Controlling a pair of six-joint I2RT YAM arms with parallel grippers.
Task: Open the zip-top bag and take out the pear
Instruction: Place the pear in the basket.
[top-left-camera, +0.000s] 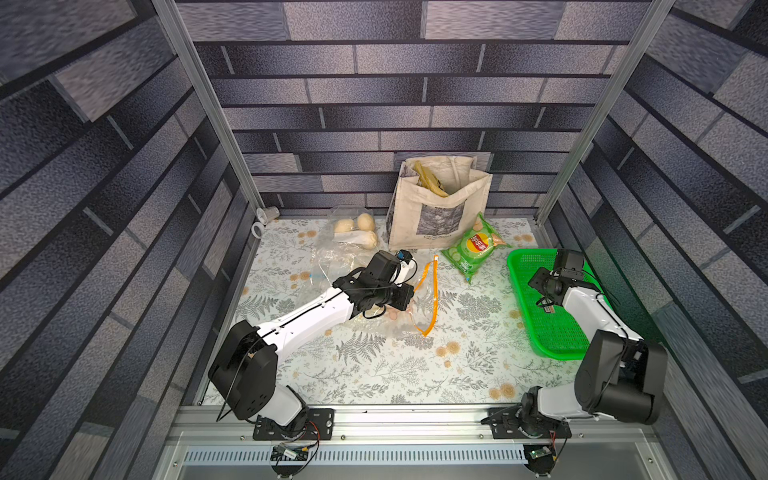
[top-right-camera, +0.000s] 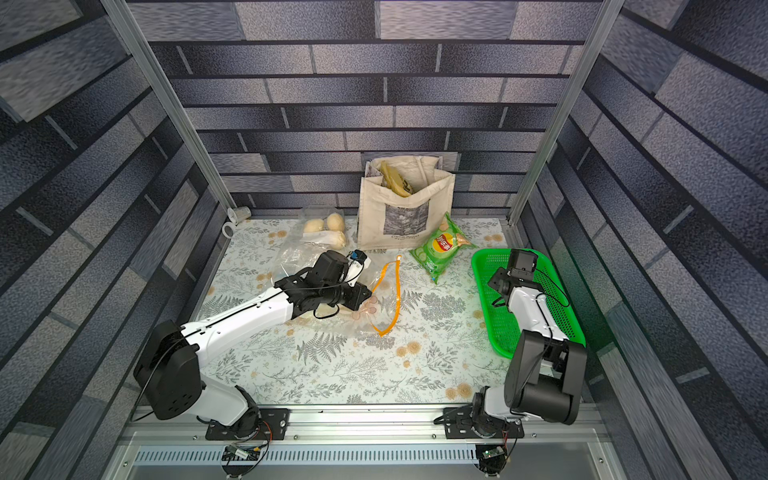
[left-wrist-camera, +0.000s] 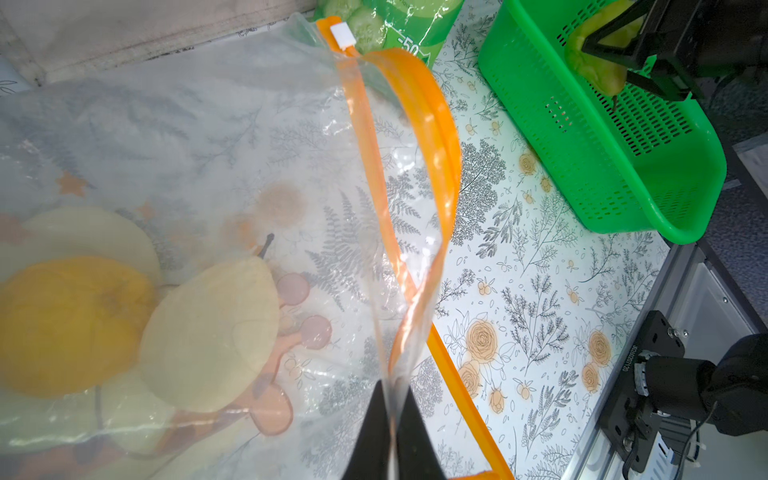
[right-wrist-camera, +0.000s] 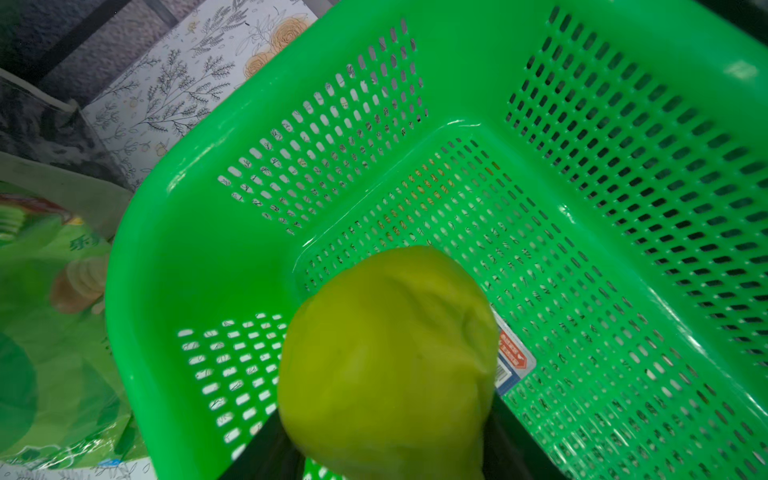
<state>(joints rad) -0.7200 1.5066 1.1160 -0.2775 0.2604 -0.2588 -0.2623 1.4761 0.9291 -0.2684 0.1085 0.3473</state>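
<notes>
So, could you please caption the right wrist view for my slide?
Right tool holds the pear over the basket, chips bag beside it.

Basket (right-wrist-camera: 208, 249) green, perforated; pear (right-wrist-camera: 386, 361) yellow-green. Zip-top bag (left-wrist-camera: 208, 124) clear, zip strip (left-wrist-camera: 436, 137) orange. Table (top-left-camera: 374, 374) white with grey fern, orange flower print.

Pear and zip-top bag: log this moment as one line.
left gripper: shut on zip-top bag | right gripper: shut on pear, above green basket | zip: open
</notes>
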